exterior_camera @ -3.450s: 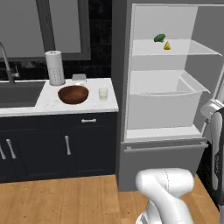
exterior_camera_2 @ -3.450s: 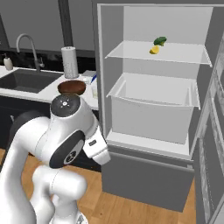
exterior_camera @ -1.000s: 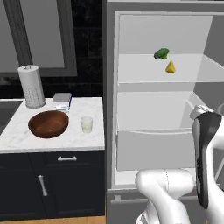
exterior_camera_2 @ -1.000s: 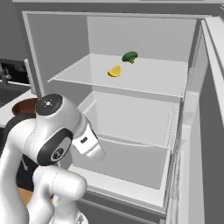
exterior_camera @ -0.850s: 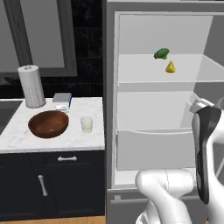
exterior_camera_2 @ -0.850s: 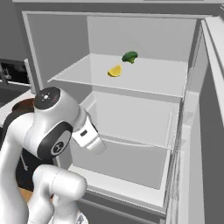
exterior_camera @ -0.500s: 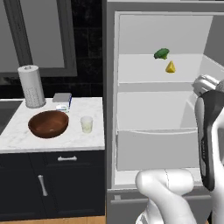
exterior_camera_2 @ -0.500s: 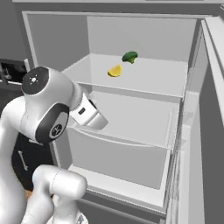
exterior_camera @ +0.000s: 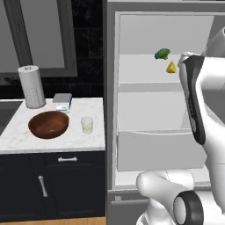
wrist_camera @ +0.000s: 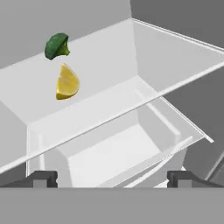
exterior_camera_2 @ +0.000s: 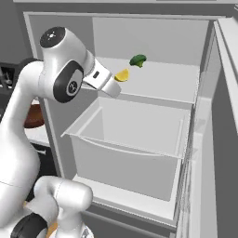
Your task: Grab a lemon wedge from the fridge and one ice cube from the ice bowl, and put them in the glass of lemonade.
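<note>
The fridge [exterior_camera: 112, 132] stands open. The lemon wedge [wrist_camera: 67, 82] lies on its upper white shelf [exterior_camera_2: 162, 83], just in front of a small green broccoli lump [wrist_camera: 57, 45]. My gripper [wrist_camera: 112, 178] is open with nothing between its fingertips [wrist_camera: 41, 178], and it hovers short of the shelf's front edge, with the lemon wedge [exterior_camera_2: 122, 75] ahead and to the left. On the marble counter left of the fridge sit the brown ice bowl [exterior_camera: 48, 124] and the glass of lemonade [exterior_camera: 87, 125]. The ice cube is out of view.
A deep white drawer [exterior_camera_2: 130, 148] juts out below the shelf, under my hand. The fridge door [exterior_camera_2: 223, 139] stands open on the right. A white paper-towel roll [exterior_camera: 31, 87] and a small box [exterior_camera: 63, 100] stand at the back of the counter, above dark navy cabinets [exterior_camera: 52, 184].
My arm has lifted the hand from drawer height up to the level of the upper shelf, nearer the lemon wedge. The gripper has stayed open. Since 3.5 s ago the base has driven closer.
</note>
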